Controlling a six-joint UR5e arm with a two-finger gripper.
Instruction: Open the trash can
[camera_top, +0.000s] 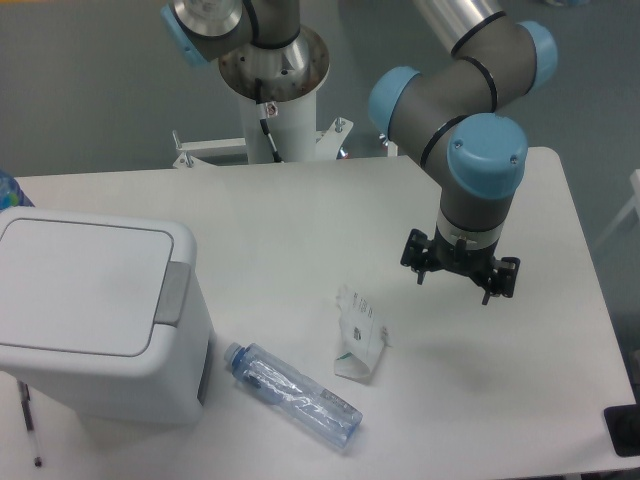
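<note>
White trash can at left edge of table, lid shut, grey push tab facing right. Clear bottle lying beside its base; crumpled packet just right. Tool hovering well right, fingers apart, holding nothing.

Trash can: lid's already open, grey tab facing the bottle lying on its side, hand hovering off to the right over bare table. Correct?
Not quite. The trash can lid is shut, lying flat on the bin, as the camera view shows. The rest holds: the grey tab faces the clear plastic bottle lying on its side, and the hand hovers off to the right over bare table.
</note>
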